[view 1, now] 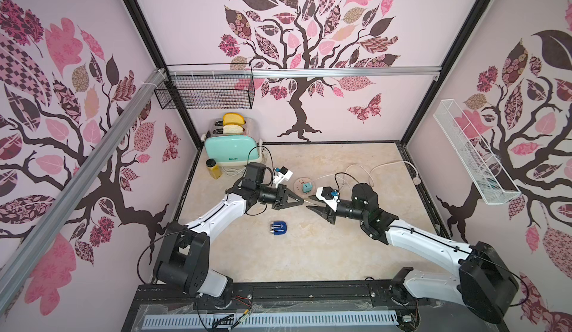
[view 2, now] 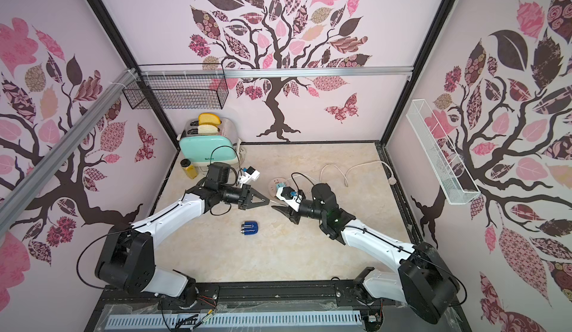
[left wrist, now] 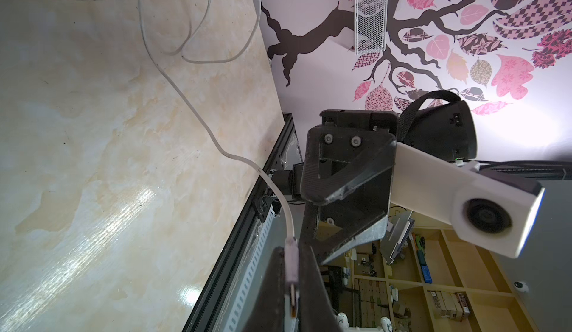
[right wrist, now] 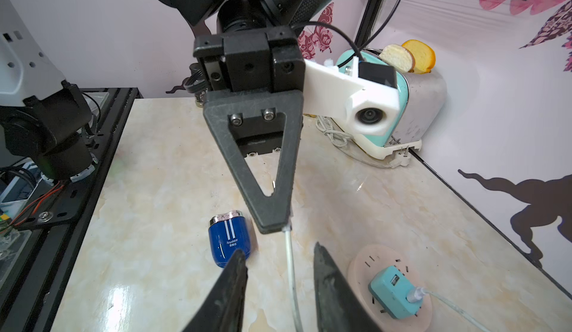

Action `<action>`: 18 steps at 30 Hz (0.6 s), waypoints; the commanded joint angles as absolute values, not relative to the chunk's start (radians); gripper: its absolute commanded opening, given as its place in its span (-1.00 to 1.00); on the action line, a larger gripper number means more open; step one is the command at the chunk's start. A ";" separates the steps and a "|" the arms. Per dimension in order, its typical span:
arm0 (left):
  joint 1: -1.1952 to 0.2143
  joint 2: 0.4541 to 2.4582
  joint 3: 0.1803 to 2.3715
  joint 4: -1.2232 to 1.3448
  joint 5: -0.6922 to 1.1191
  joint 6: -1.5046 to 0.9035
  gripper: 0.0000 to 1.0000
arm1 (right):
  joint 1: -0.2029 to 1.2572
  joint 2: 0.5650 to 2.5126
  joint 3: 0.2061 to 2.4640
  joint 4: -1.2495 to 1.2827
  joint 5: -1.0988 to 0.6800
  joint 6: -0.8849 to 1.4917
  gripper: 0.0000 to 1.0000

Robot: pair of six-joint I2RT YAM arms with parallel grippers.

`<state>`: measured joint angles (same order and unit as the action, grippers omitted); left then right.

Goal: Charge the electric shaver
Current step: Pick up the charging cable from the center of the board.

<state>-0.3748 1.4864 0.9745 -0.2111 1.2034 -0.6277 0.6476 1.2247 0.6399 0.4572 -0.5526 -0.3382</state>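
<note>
The electric shaver (view 1: 278,229) (view 2: 250,229) (right wrist: 229,242), dark blue with a silver head, lies flat on the marble table near the middle, with neither gripper touching it. My left gripper (view 1: 301,201) (view 2: 268,203) (left wrist: 292,250) hovers above the table, shut on the plug (left wrist: 291,262) of a white charging cable (left wrist: 216,138) (right wrist: 289,259). My right gripper (view 1: 310,203) (view 2: 277,205) (right wrist: 278,248) faces it tip to tip and is open. The cable runs between its fingers untouched. The cable's other end sits in a teal adapter (view 1: 307,188) (right wrist: 393,290) on the round pink power strip (right wrist: 359,262).
A teal toaster (view 1: 230,151) with bread and a yellow jar (view 1: 213,168) stand at the back left. Loose white cord (view 1: 359,168) loops at the back right. A black wire basket (view 1: 205,90) and a white one (view 1: 473,151) hang on the walls.
</note>
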 commanded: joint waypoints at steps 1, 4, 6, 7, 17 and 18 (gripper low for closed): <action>-0.374 1.496 1.001 -0.193 1.243 -0.615 -1.00 | 0.653 1.231 0.644 0.500 -0.564 -0.334 -0.29; -0.374 1.496 1.003 -0.193 1.255 -0.615 -1.00 | 0.659 1.235 0.645 0.500 -0.561 -0.339 -0.29; -0.376 1.496 1.003 -0.193 1.267 -0.616 -1.00 | 0.662 1.240 0.646 0.505 -0.560 -0.339 -0.29; -0.377 1.492 1.004 -0.193 1.268 -0.615 -1.00 | 0.663 1.245 0.648 0.500 -0.560 -0.340 -0.29; -0.378 1.500 1.004 -0.202 1.269 -0.612 -1.00 | 0.668 1.262 0.663 0.524 -0.549 -0.331 -0.54; -0.380 1.502 1.005 -0.202 1.267 -0.612 -1.00 | 0.669 1.264 0.661 0.526 -0.551 -0.329 -0.53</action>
